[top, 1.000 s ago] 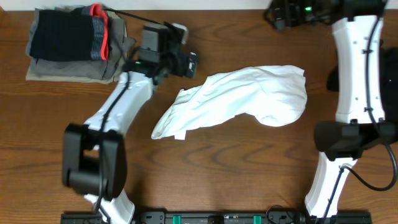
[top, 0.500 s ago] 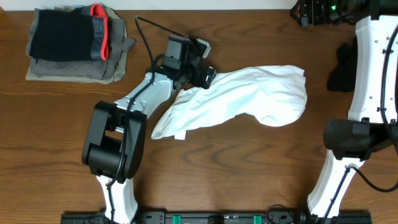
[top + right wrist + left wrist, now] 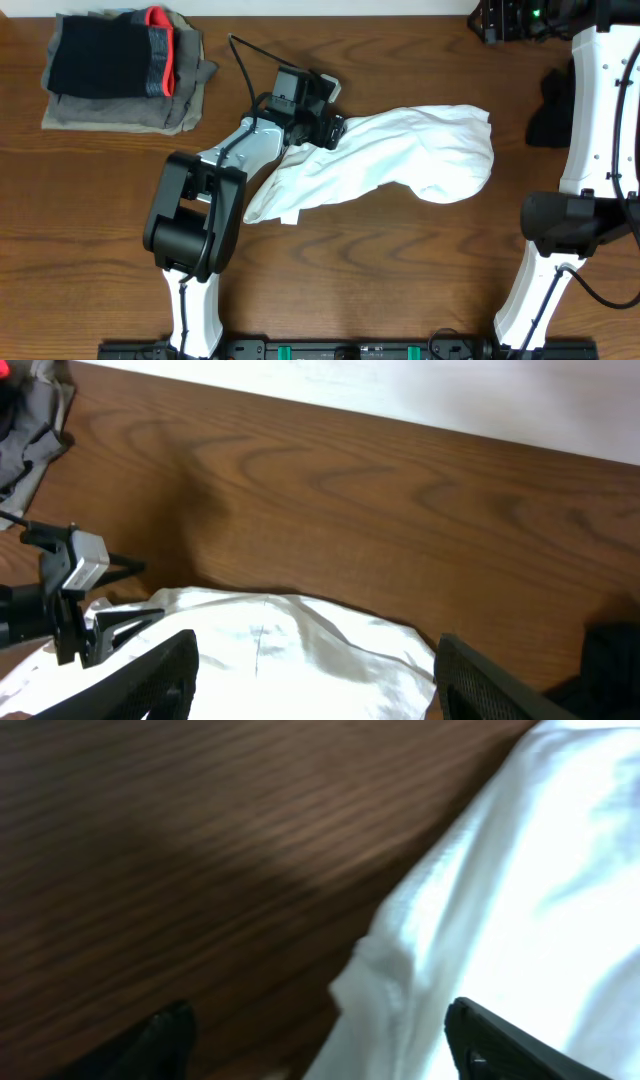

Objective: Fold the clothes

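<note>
The left tool, jaws wide and empty, has swung from the folded stack of dark and grey clothes to straddle the hem of the crumpled white cotton garment, still unmoved mid-desk; a first grasp looks imminent.

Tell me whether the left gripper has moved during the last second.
Yes. The left gripper has shifted right, away from the folded clothes pile, reaching the white garment's upper-left edge.
</note>
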Controlling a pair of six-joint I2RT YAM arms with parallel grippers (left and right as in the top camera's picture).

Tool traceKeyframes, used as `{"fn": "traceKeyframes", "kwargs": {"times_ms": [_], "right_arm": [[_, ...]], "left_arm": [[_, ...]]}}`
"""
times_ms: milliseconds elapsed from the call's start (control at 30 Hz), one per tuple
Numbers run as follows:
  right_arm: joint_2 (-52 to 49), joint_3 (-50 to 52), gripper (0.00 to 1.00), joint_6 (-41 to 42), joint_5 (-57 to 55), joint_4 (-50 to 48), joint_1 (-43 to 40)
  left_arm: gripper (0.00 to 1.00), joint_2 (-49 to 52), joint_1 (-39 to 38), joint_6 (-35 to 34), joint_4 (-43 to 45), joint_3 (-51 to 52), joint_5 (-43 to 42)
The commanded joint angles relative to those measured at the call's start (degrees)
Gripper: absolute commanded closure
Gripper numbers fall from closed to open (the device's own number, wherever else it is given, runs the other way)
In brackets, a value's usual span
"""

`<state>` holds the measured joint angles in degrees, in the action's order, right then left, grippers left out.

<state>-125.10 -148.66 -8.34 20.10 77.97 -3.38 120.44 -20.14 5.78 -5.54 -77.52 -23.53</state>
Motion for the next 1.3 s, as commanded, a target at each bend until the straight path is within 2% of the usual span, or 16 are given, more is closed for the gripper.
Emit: {"fn": "traceKeyframes", "kwargs": {"times_ms": [0, 267, 300, 333, 400, 600, 700, 833, 1100, 1267], "right_arm": [[0.59, -0.57, 0.27, 0.11, 0.20, 0.00, -0.09], [0.59, -0.57, 0.28, 0.11, 0.20, 0.04, -0.09], [0.59, -0.57, 0.28, 0.11, 0.20, 0.04, -0.09], [0.59, -0.57, 0.28, 0.11, 0.20, 0.07, -0.09], [0.59, -0.57, 0.28, 0.11, 0.20, 0.09, -0.09], [0.59, -0.57, 0.28, 0.09, 0.20, 0.17, -0.09], [0.59, -0.55, 0.28, 0.11, 0.22, 0.24, -0.04], [0.59, -0.55, 0.30, 0.13, 0.22, 0.28, -0.02], [0.59, -0.46, 0.31, 0.13, 0.24, 2.89, 0.02], [0.59, -0.24, 0.30, -0.11, 0.26, 4.59, 0.61]], "left_arm": [[0.23, 0.11, -1.29, -0.02, -0.44, -1.42, -2.73], [0.40, 0.11, -3.19, 0.00, -1.36, -1.42, -2.51], [0.44, 0.11, -3.15, -0.02, -1.44, -1.42, -2.05], [0.56, 0.11, -3.02, -0.04, -1.51, -1.42, -1.07], [0.70, 0.11, -2.82, -0.52, -1.68, -1.42, 1.51], [0.91, 0.11, -2.03, -1.57, -1.38, -1.44, 3.98], [0.94, -0.33, -1.14, -4.15, -0.74, -1.90, 4.11], [0.94, -3.67, -0.13, -8.17, -0.76, -3.28, 4.11], [0.94, -18.60, -0.02, -8.13, -0.07, -4.81, 6.97], [0.94, -28.09, 0.00, -4.83, 0.20, -4.81, 10.88]]}}
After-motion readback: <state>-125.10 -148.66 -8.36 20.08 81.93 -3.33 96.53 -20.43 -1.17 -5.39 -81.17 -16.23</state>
